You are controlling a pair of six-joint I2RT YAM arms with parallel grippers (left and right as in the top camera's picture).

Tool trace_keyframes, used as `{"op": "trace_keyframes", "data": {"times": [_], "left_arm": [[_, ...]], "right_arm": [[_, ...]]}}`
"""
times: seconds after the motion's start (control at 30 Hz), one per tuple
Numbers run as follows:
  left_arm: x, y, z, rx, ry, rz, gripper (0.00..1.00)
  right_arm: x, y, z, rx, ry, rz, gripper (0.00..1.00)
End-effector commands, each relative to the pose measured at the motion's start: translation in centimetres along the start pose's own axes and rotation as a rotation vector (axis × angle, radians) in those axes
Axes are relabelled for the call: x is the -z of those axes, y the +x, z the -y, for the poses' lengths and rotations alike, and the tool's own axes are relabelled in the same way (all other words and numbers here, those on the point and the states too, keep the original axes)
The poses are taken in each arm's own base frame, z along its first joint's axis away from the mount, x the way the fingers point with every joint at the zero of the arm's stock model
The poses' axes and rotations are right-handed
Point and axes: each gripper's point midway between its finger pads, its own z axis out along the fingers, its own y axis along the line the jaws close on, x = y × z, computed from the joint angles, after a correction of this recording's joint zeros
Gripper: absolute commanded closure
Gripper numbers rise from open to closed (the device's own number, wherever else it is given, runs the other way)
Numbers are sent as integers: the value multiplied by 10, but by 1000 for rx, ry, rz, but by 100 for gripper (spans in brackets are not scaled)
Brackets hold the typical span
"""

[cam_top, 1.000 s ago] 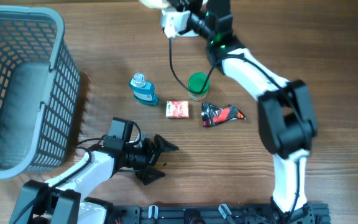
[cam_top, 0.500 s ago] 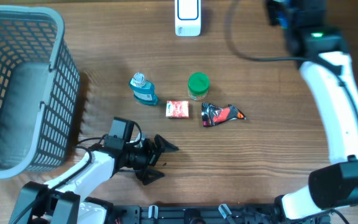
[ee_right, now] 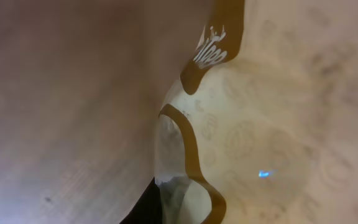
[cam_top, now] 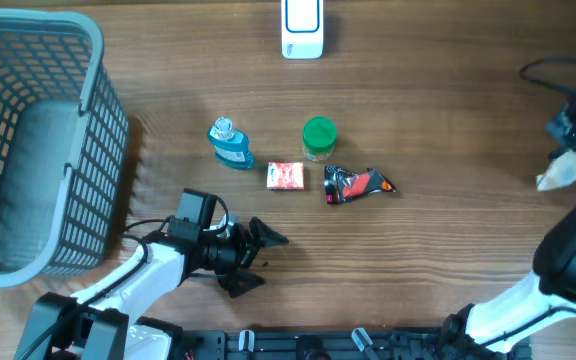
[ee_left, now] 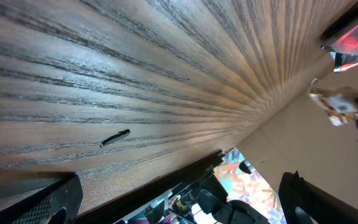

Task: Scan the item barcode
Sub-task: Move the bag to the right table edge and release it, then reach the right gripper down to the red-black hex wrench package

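A white barcode scanner [cam_top: 301, 28] lies at the table's far edge, near the middle. Far to its right, at the table's right edge, my right gripper [cam_top: 574, 160] is shut on the item, a cream pouch [cam_top: 560, 174]. In the right wrist view the cream pouch [ee_right: 260, 124], edged in brown, fills the frame right next to a dark finger [ee_right: 146, 210]. My left gripper [cam_top: 256, 256] rests low at the front left, open and empty, with its fingers [ee_left: 47, 203] spread wide over bare wood.
A grey basket [cam_top: 88, 150] stands at the left. A blue bottle [cam_top: 230, 143], a green-lidded jar [cam_top: 319, 137], a red box [cam_top: 286, 176] and a black-and-red packet [cam_top: 358, 184] lie mid-table. The packet [ee_left: 353, 43] also shows in the left wrist view.
My right arm has swung from over the scanner at the far edge out to the table's right edge, uncovering the scanner. The left arm has not moved.
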Motion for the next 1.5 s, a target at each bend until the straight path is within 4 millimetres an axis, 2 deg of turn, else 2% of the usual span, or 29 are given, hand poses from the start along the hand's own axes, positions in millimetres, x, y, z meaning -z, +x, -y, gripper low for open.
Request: {"op": "trace_keyframes", "data": {"times": [0.0,0.03,0.07,0.1,0.13,0.2,0.23,0.27,0.33,0.4,0.47,0.5,0.53,0.57,0.63,0.7,0.73,0.77,0.83,0.87,0.93,0.97,1.0,1.07,1.2,1.3,1.47], "left_arm": [[0,-36,-61,-13,-227,222,0],[0,-36,-61,-13,-227,222,0],[0,-36,-61,-13,-227,222,0],[0,-36,-61,-13,-227,223,0],[0,-36,-61,-14,-227,223,0],[0,-37,-61,-16,-229,225,0],[0,-37,-61,-15,-229,225,0],[0,-36,-61,-15,-230,224,0],[0,-36,-62,-11,-234,222,0],[0,-36,-62,-11,-234,222,0],[0,-35,-63,-13,-237,219,0],[-1,-34,-63,-25,-239,217,0],[-1,-34,-62,-45,-240,214,0],[-1,-34,-63,-45,-241,215,0],[-1,-35,-61,-50,-235,218,0],[-1,-37,-58,-75,-226,220,0],[-2,-36,-55,-101,-215,212,0],[-2,-36,-54,-115,-212,207,0],[-3,-35,-53,-125,-208,203,0],[-3,-35,-53,-125,-208,203,0],[-3,-36,-52,-128,-206,205,0],[-3,-36,-52,-130,-204,206,0],[-3,-36,-51,-132,-202,208,0],[-3,-38,-48,-148,-191,214,0],[-3,-40,-44,-179,-179,221,0],[-3,-40,-43,-179,-178,221,0],[-3,-40,-44,-179,-178,221,0]], "right_arm": [[-4,7,-13,-42,9,-7,83],[-3,8,-13,-40,12,-10,80],[-3,9,-13,-48,13,-15,63],[-3,11,-12,-71,16,-22,37],[-3,13,-12,-86,19,-30,23],[-2,18,-13,-127,25,-47,19],[0,20,-11,-137,38,-48,8],[4,20,-10,-145,70,-35,4],[26,11,-15,-123,99,41,0],[65,-7,-29,-101,76,152,0],[122,-32,-52,-64,-4,288,0],[158,-45,-67,-34,-71,362,0],[196,-53,-84,18,-149,428,0],[222,-55,-96,73,-202,467,0],[281,-40,-134,259,-377,539,0],[312,-6,-163,484,-506,552,0],[326,20,-180,659,-575,554,0],[332,42,-190,753,-630,527,0],[333,91,-197,893,-740,389,0],[335,125,-196,998,-829,285,0],[356,190,-186,1248,-1089,107,0],[365,209,-178,1346,-1193,70,0],[370,221,-172,1413,-1250,48,0],[365,230,-170,1435,-1268,15,0],[320,262,-170,1504,-1240,-118,0],[290,275,-187,1515,-1237,-140,0],[252,292,-211,1588,-1231,-212,2]]}}
